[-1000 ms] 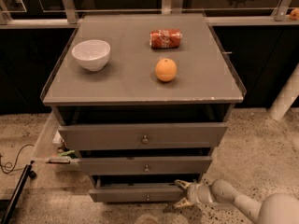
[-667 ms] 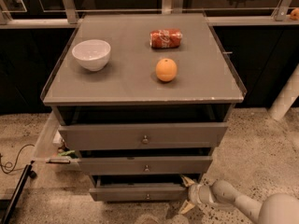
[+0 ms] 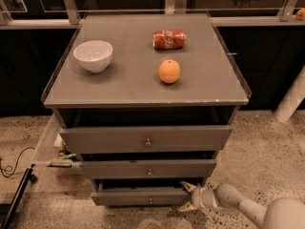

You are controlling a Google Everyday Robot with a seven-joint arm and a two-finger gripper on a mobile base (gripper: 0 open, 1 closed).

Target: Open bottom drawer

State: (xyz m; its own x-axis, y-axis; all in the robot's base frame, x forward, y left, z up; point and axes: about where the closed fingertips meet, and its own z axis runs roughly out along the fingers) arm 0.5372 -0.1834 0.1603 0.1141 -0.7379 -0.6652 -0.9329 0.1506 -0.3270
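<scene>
1. The narrow grey flat-fronted bottom drawer [image 3: 138, 196] is sitting lowest under the grey table [image 3: 128, 82], seemingly just ajar
2. The pale two-finger gripper [image 3: 189, 197] is sitting at its right end, fingers spread apart
3. Opening looks underway; next it is needing an outward pull

a: where's the light from?
b: overhead. the cabinet top [image 3: 128, 87] is evenly lit, with soft shadows under the white bowl [image 3: 93, 55] and the orange [image 3: 169, 71].
a: lower down?
b: dimmer. the gripper [image 3: 187, 197] sits shaded at the bottom drawer [image 3: 124, 197]'s right end.
</scene>
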